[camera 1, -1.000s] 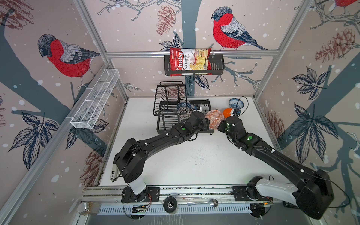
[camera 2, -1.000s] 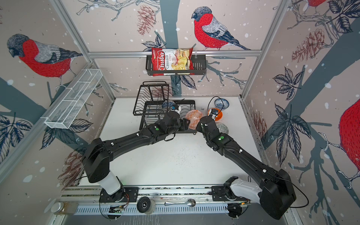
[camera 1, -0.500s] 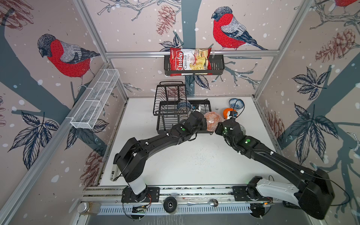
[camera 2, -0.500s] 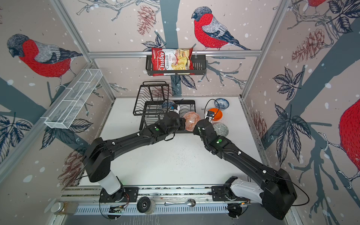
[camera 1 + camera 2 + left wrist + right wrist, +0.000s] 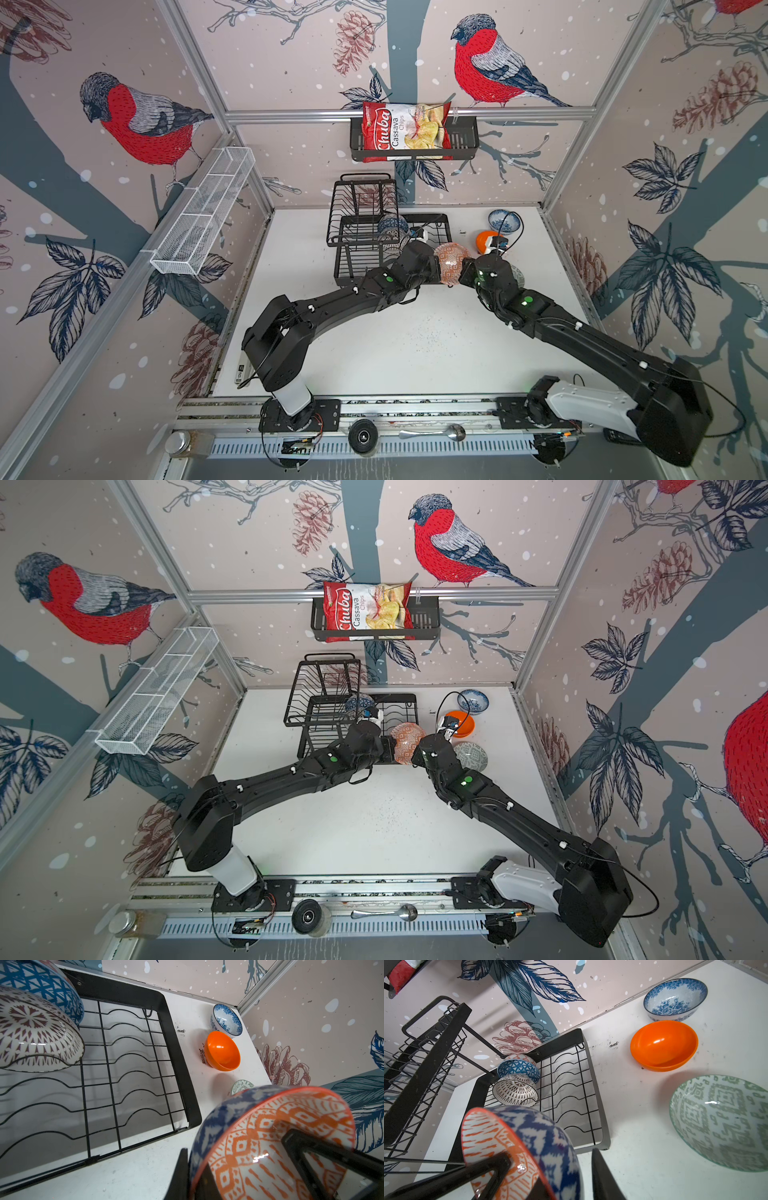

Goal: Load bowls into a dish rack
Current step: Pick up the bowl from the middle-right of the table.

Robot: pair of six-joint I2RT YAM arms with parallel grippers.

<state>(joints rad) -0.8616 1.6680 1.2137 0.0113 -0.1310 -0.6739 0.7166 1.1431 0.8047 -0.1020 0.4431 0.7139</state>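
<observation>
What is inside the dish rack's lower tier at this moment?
In the rack, three bowls stand on edge in wavy slots: a reddish-patterned bowl, the blue triangle bowl and the white bowl with a dark pattern. The other visible slots are bare. The upper basket covers the part beneath it.

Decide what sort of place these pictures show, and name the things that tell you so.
Probably a robot test booth, not a real kitchen: left arm and right arm mounted on a metal rail, wallpapered panels in aluminium framing, a dish rack and bowls on a white tabletop.
</observation>
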